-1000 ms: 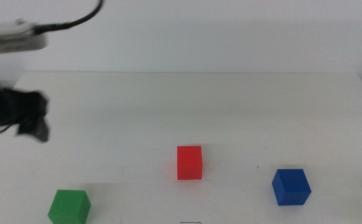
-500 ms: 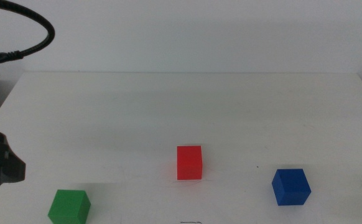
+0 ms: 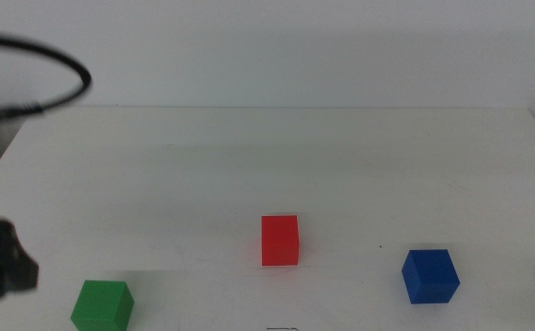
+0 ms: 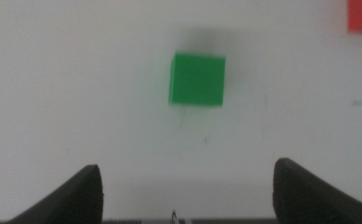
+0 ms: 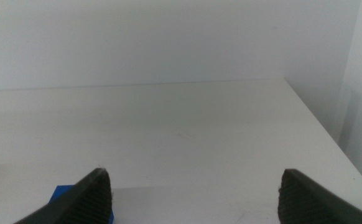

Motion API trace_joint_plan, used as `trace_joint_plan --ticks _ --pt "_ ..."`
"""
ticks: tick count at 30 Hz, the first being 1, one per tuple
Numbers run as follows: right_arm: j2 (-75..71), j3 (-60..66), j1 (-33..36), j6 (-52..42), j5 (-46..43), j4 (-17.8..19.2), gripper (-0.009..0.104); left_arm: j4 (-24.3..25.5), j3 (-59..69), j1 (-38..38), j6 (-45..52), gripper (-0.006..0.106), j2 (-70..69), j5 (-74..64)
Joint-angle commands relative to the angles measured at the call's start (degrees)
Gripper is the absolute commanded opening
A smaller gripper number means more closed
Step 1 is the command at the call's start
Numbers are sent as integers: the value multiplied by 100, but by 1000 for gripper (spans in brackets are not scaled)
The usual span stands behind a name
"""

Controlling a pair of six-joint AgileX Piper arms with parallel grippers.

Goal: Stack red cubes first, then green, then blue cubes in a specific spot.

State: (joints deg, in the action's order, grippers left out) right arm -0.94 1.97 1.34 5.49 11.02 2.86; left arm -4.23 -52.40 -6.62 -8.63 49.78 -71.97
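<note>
- My left pincer (image 3: 1, 273) hangs at the near left edge of the white worktop (image 3: 277, 156), just left of the small matte green cube (image 3: 102, 304). In the left wrist view its two dark jaws stand wide apart with nothing between them, so it is released and empty.
- That view looks down on the green cube (image 4: 197, 79) ahead of the jaws and roughly centred between them. I judge I am lined up over it to come down for a pick.
- The small matte red cube (image 3: 279, 240) sits alone near the middle of the worktop, well apart from the others. As it goes first, I take its place for the stacking spot, with nothing on top yet.
- The small matte dark blue cube (image 3: 429, 275) rests at the near right, untouched. It goes last, so it waits there.
- My right pincer (image 5: 193, 199) waits beside the blue cube, out of the middle view, jaws spread wide and holding nothing.
</note>
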Motion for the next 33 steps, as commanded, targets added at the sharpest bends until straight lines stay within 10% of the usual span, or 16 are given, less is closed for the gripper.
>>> trace_joint_plan --ticks 1,33 --pt "-89 -135 16 -74 -421 67 72 -167 99 -12 -29 94 -47 250" --pt "-89 -135 16 -74 -421 67 72 -514 792 -531 487 94 2988 2395"
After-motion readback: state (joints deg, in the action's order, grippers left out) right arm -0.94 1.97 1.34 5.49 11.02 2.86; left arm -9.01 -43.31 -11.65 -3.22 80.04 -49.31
